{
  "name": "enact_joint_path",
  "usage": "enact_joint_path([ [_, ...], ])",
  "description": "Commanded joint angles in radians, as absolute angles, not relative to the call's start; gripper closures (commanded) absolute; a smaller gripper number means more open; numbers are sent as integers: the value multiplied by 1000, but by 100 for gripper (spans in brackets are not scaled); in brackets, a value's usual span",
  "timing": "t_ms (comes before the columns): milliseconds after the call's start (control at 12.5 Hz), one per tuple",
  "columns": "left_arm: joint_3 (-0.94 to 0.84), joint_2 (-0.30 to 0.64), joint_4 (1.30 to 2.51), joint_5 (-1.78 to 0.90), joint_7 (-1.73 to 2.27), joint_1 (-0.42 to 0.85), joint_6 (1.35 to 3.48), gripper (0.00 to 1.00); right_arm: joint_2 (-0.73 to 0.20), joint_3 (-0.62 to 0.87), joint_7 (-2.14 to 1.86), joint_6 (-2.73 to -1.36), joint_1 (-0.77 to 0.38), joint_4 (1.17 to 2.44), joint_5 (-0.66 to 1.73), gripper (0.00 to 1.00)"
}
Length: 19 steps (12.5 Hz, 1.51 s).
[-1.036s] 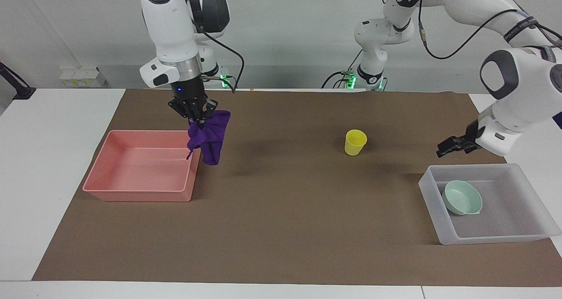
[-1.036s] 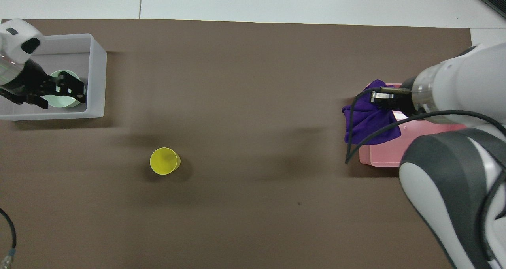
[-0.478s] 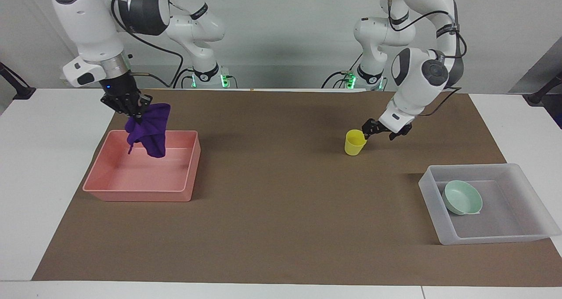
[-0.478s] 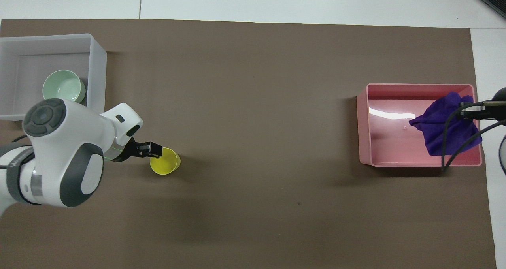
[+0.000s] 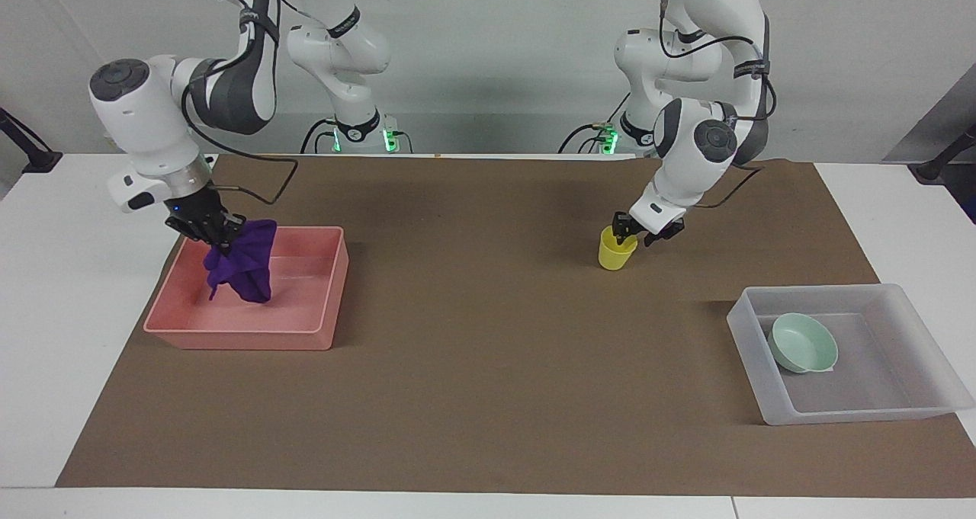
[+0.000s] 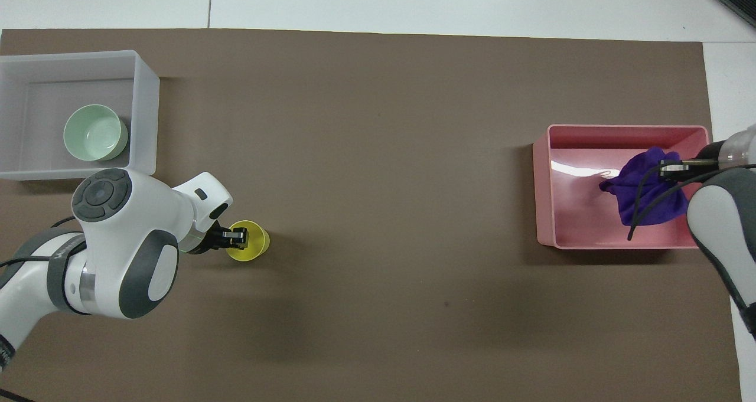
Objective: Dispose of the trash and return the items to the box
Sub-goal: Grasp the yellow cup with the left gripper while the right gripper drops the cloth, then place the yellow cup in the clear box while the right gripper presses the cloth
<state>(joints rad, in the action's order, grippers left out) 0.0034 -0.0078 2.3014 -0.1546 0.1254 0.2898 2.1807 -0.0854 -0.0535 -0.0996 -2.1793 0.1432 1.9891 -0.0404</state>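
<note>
My right gripper (image 5: 217,237) is shut on the purple cloth (image 5: 242,264) and holds it above the pink tray (image 5: 236,340); the cloth's lower end hangs down to about the tray floor. In the overhead view the cloth (image 6: 641,192) lies over the tray's end (image 6: 543,189) toward the right arm. My left gripper (image 5: 627,233) is at the rim of the upright yellow cup (image 5: 614,256), on the side toward the box; it also shows in the overhead view (image 6: 236,237). The mint-green bowl (image 5: 802,342) sits in the translucent box (image 5: 854,416).
A brown mat (image 5: 488,366) covers the table between tray and box. The box (image 6: 144,113) stands at the left arm's end, farther from the robots than the cup (image 6: 254,245). The right arm's cable hangs over the tray.
My right gripper has carried the cloth from the tray's edge to over the tray and lowered it in. My left gripper has moved from above the box to the cup's rim.
</note>
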Motion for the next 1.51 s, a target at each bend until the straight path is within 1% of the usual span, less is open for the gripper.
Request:
enact_joint_path([
  [0,14,0,2310,-175,123,285,2203,100,-138,-40,-89,-2313,167,2037,-54,100],
  [159,15,-2,2242,-175,181,278,2143,100,-143,-38,-61,-2358,166,2084,-54,100],
  [239,17,0,2186,-175,189,259,2070,100,-143,-38,-60,-2367,161,2095,-52,91],
  [319,18,0,2119,-175,184,229,1987,100,-143,-38,-60,-2387,157,2106,-52,59],
  [399,17,0,2043,-175,178,189,1897,100,-143,-38,-60,-2390,153,2106,-52,12],
  [478,17,0,1970,-173,172,149,1825,100,-143,-37,-54,-2384,150,2103,-52,0],
  [717,20,27,1792,-163,158,13,1708,100,-111,-31,-26,-2344,121,2068,-52,0],
  [877,21,72,1697,-163,56,-79,1698,100,-100,6,41,-2268,120,2017,-52,0],
  [957,21,102,1663,-161,1,-125,1700,100,-81,38,116,-2263,120,2017,-52,0],
  [1036,21,135,1643,-160,-52,-165,1713,100,-71,66,168,-2260,114,2016,-52,0],
  [1116,23,182,1616,-158,-87,-198,1724,100,-58,71,217,-2249,79,2016,-52,0],
  [1275,23,302,1527,-135,-123,-215,1793,100,-29,71,262,-2218,61,1994,-52,0],
  [1435,23,382,1516,-114,-124,-215,1911,100,-5,72,261,-2107,61,1933,-52,0],
])
